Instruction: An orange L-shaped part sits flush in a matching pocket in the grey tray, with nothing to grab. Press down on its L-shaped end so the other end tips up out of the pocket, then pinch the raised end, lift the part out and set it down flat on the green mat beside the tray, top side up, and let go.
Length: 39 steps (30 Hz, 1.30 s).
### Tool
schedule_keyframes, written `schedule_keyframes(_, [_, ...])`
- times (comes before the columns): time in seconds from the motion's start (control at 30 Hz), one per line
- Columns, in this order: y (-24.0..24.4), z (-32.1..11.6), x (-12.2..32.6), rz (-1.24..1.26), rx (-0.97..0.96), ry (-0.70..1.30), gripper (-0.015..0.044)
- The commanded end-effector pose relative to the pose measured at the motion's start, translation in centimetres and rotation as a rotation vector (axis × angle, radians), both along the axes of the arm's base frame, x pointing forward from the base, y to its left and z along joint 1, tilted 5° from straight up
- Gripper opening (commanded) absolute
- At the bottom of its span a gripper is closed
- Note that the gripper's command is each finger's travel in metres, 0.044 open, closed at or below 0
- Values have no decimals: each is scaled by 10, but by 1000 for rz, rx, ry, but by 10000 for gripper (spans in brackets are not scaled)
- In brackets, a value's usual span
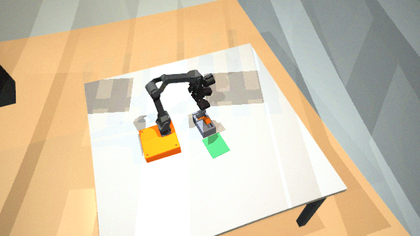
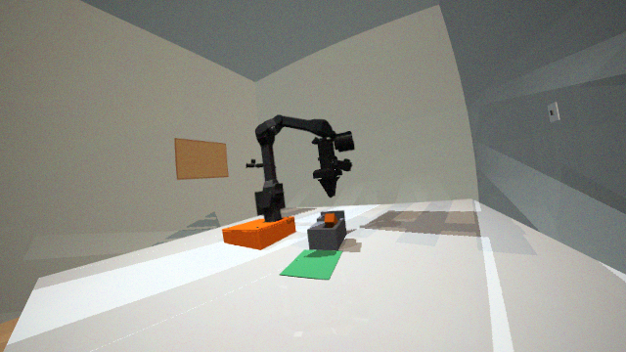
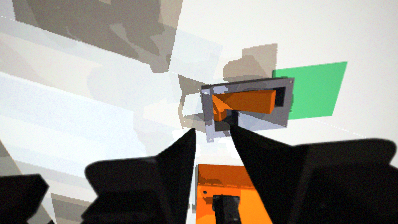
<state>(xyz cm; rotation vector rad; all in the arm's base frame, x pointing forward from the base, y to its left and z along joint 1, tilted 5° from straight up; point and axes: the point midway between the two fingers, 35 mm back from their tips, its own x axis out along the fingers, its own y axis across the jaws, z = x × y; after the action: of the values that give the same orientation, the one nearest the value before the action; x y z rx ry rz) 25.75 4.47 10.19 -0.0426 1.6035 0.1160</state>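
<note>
One hand (image 3: 210, 142), fingers part-open and holding nothing, hangs well above the grey tray (image 3: 282, 112). Orange part (image 3: 247, 101): tilted in its pocket, one end raised above the rim; likely rigid, light, smooth-faced; pinch across the raised end. Green mat (image 3: 315, 90): just beside the tray, unobstructed. White counter (image 1: 262, 157): open room around, its edges well away.

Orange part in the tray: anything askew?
Yes. The orange part is tipped, one end raised above the grey tray rim rather than flush in its pocket. The gripper hovers above, holding nothing.
</note>
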Motion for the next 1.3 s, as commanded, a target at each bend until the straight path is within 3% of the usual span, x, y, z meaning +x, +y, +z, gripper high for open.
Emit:
schedule_keyframes(0.0, [0,0,1,-1,1,-4,180])
schedule_keyframes(0.43, [0,0,1,-1,1,-4,180])
schedule_keyframes(0.5, [-3,0,2,-59,-2,-1,233])
schedule_keyframes(0.57, [-9,0,4,-191,-9,6,280])
schedule_keyframes(0.97, [-73,0,16,-1491,-74,64,280])
schedule_keyframes(1.27, [-76,0,17,-1564,-78,67,280])
